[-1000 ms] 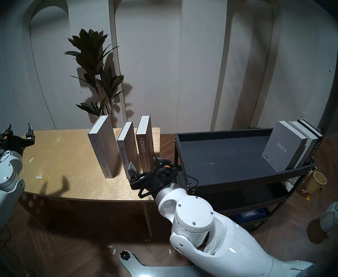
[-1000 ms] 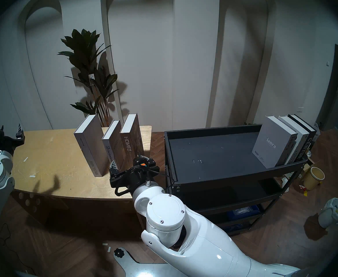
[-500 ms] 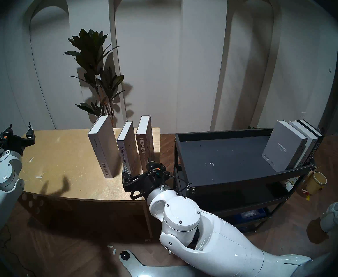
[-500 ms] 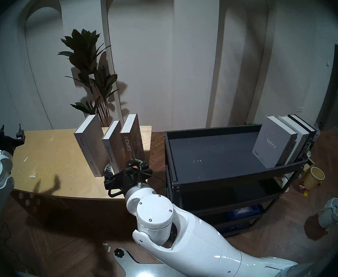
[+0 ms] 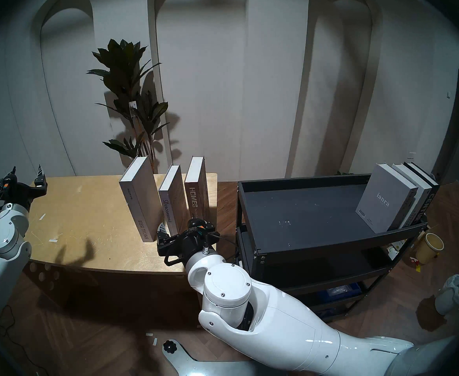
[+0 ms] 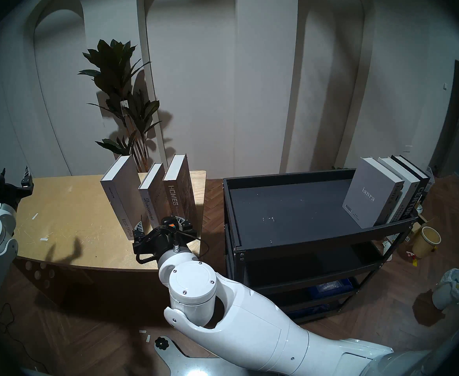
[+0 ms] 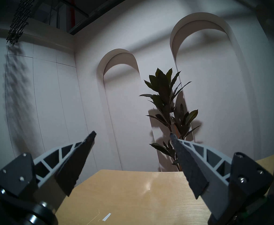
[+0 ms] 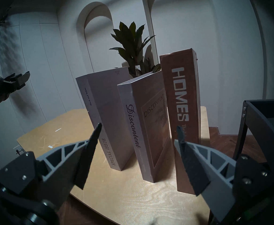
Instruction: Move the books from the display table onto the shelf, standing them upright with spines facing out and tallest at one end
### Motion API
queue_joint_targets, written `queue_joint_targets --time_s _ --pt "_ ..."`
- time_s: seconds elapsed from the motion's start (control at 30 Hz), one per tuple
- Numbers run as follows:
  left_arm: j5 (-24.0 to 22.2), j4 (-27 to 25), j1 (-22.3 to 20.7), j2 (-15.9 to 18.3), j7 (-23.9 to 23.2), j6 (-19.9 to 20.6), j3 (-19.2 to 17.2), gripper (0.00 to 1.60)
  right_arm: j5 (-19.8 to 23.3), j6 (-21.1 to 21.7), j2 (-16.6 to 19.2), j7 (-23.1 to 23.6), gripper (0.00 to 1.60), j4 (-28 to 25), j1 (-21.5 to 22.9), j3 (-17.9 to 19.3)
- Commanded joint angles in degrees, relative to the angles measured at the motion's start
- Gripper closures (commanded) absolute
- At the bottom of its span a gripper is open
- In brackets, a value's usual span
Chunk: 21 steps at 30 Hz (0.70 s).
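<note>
Three books stand upright on the plywood display table point(image 5: 87, 218): a grey "SPECIAL ISSUE" point(image 5: 141, 201), a shorter "Discontent" point(image 5: 172, 196) and a brown "HOMES" point(image 5: 195, 193). My right gripper point(image 6: 160, 220) is open, low at the table's front right. In the right wrist view it point(image 8: 138, 126) faces the spines, with "Discontent" point(image 8: 133, 115) between the fingertips' lines and "HOMES" point(image 8: 180, 93) behind the right finger; nothing is gripped. My left gripper point(image 5: 27, 168) hovers open over the table's far left corner. On the black shelf point(image 5: 304, 212), three books lean at the right end, the black "CENTURY" point(image 5: 429, 204) outermost.
A tall potted plant point(image 5: 133, 96) stands behind the table. The shelf's front rail point(image 5: 331, 241) and left post are close to my right wrist. A yellow bucket point(image 5: 429, 246) and a lined bin point(image 5: 453, 294) sit on the floor at the right.
My right arm has swung left, carrying its open gripper from the table's right edge near "HOMES" to in front of "Discontent". The left arm and the books have not moved.
</note>
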Motion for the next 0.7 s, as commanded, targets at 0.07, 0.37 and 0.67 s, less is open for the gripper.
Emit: queue_joint_targets --time_s 0.07,0.37,0.67 --pt "0.13 0.05 0.14 -0.04 -0.93 -0.92 -2.1 0.0 1.97 -4.17 -5.57 -4.48 0.0 3.67 4.18 -1.23" --pt "0.18 0.13 0.38 -0.43 -2.11 -1.26 -2.86 0.0 3.73 -7.54 -8.49 -9.26 0.0 7.88 6.69 -2.9" --pt "0.24 0.15 0.81 -0.86 -3.42 -1.58 -3.72 0.0 5.44 -11.17 -10.49 -13.82 0.0 10.67 10.48 -7.61"
